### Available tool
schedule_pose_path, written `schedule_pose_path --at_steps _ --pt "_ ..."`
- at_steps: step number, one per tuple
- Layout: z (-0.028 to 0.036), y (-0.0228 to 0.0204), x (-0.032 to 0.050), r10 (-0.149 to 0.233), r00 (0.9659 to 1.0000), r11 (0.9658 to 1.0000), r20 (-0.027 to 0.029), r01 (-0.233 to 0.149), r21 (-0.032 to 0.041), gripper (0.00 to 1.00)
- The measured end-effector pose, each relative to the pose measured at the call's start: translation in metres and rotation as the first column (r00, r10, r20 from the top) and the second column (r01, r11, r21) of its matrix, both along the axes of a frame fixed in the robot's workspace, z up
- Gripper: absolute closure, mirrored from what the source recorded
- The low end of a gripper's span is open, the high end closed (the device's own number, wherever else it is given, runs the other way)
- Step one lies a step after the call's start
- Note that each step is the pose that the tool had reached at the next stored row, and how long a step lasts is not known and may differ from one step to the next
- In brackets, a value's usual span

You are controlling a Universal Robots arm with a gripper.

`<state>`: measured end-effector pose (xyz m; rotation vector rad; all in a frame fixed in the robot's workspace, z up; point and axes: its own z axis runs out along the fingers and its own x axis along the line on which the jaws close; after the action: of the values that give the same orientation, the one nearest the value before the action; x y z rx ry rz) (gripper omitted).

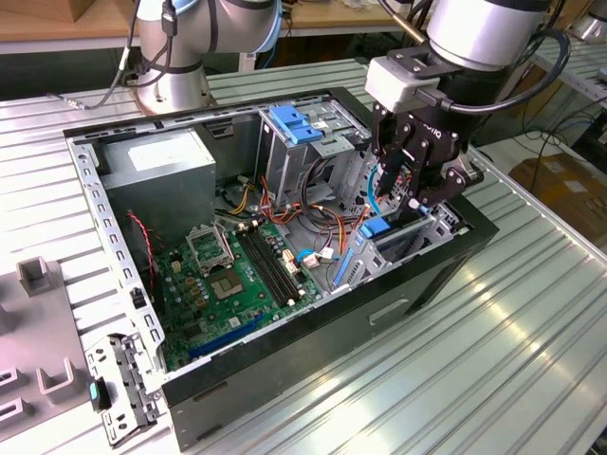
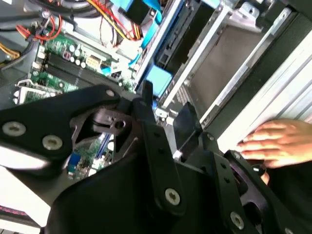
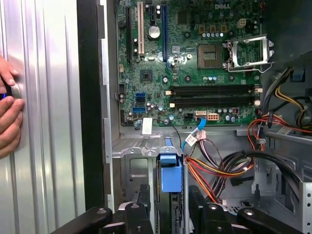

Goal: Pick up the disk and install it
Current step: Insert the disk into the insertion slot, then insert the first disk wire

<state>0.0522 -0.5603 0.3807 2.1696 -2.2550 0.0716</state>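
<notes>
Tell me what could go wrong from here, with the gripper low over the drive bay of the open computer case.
1. The orange and red wire bundle lies right beside the drive bay; the gripper might snag a wire.
2. The blue-railed disk stands in that narrow bay; slightly tilted, it may jam.
3. A person's hand rests on the table beside the case, near the arm; it could be struck.

exterior view: high, oblique over open case (image 1: 285, 351) | both wrist views: close, sharing motherboard (image 3: 195, 63)
</notes>
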Motion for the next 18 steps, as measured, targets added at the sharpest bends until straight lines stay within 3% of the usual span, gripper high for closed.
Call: schedule_pose_path --at_steps 4,10,18 --pt "0.0 0.0 0.0 0.0 1.0 1.0 0.0001 0.0 -0.0001 0.57" --pt "0.0 0.0 0.0 0.0 1.0 1.0 0.0001 0.0 -0.0001 0.88" --pt "0.0 0.0 0.0 0.0 1.0 1.0 0.0004 0.0 0.0 0.89"
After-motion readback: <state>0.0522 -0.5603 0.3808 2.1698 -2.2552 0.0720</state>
